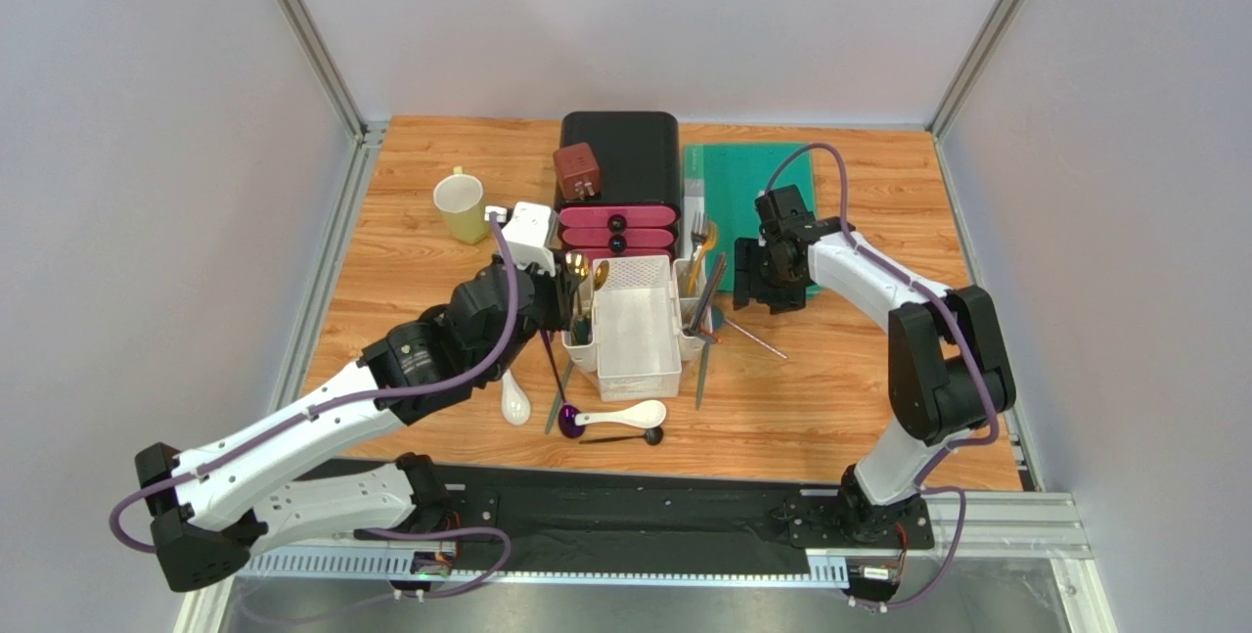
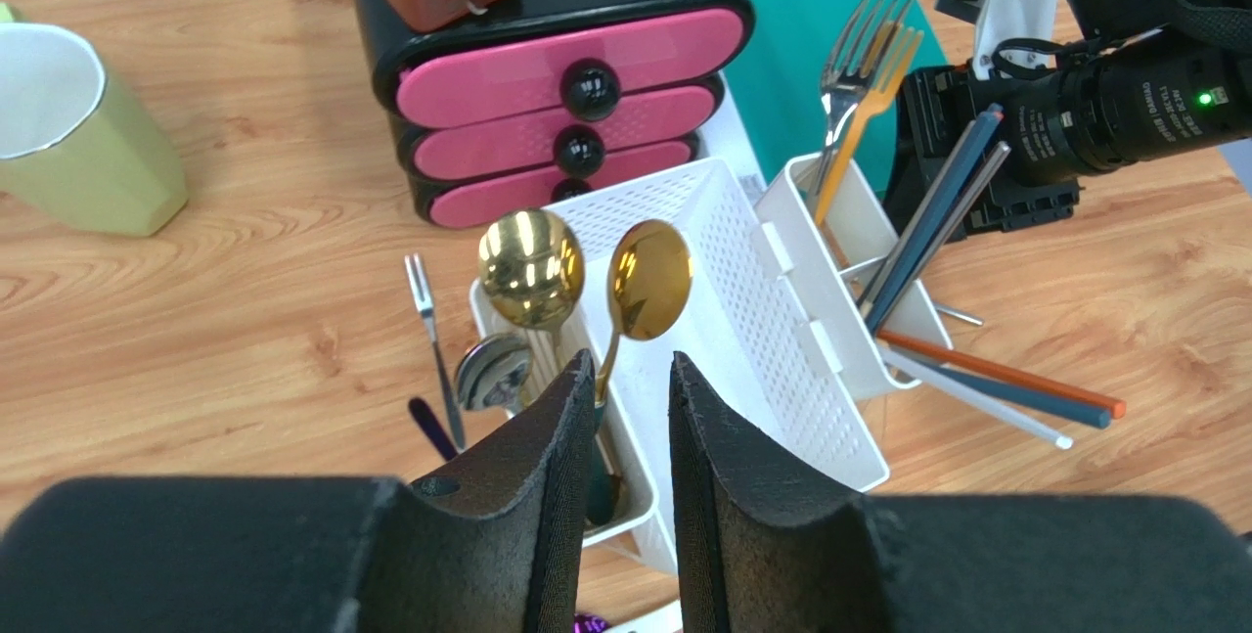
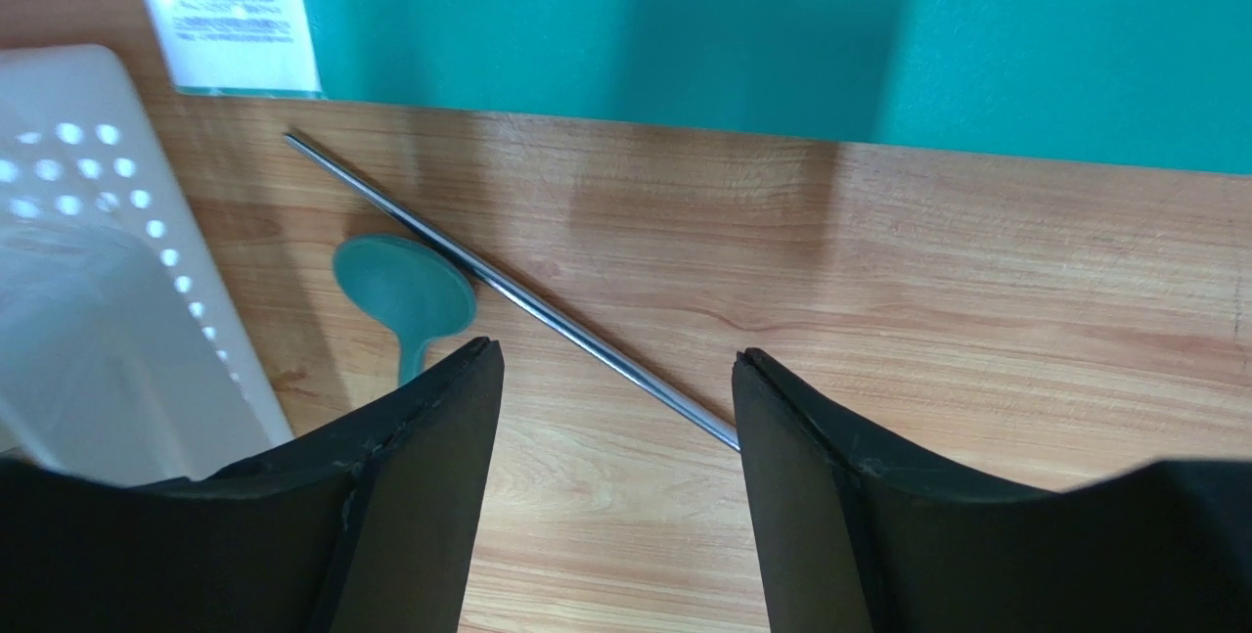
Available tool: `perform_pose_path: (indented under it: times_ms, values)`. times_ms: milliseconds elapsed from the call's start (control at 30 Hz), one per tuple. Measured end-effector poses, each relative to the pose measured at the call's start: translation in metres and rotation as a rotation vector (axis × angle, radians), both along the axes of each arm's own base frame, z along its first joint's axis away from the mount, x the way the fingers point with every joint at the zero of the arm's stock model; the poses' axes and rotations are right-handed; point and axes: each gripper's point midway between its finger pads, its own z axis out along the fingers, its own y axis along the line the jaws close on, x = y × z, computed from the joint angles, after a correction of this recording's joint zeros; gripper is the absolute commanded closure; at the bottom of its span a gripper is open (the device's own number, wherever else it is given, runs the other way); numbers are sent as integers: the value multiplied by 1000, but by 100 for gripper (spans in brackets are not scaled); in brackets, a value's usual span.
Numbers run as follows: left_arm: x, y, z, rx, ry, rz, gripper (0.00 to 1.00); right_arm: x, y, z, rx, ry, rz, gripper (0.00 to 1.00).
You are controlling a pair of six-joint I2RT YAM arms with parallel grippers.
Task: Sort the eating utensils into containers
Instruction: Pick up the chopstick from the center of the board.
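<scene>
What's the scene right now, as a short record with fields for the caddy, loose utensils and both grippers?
caddy: centre looks empty, side bins hold utensils
gold spoons: two, in the side bin below the left gripper
forks: opposite side bin, with chopsticks
loose on table: two white soup spoons, a purple spoon
left gripper: narrowly open, holding nothing
right gripper: wide open above a metal chopstick

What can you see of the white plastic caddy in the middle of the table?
The white caddy is translucent-looking plastic: a large rectangular centre bin with perforated walls, apparently empty, flanked by narrow side bins. It stands upright on the wooden table, just in front of the black-and-pink drawer box. One side bin holds gold spoons, bowls up; the opposite one holds forks and chopsticks leaning outward.
</scene>
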Motion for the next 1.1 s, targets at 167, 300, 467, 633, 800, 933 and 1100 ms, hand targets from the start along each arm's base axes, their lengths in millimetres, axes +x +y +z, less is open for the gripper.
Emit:
perform_pose_path:
  times_ms: [167,300,467,633,800,933,1100]
  values:
    - [-5,14,-6,5,11,22,69,-11,4,-8,-23,40,26,36]
    - [-9,21,-10,5,17,31,69,-23,9,-15,-48,58,53,38]
    - [-12,24,-12,-4,25,36,69,-27,12,-22,-64,81,64,38]
    - [-13,26,-15,-10,35,40,68,-27,7,-39,-110,136,45,39]
    - [-15,30,-13,-31,33,52,69,-23,7,-41,-135,155,38,51]
    - [-17,37,-8,-61,23,72,69,-21,7,-41,-139,162,30,81]
    - [-22,49,-5,-101,10,96,69,-21,10,-41,-107,167,-8,100]
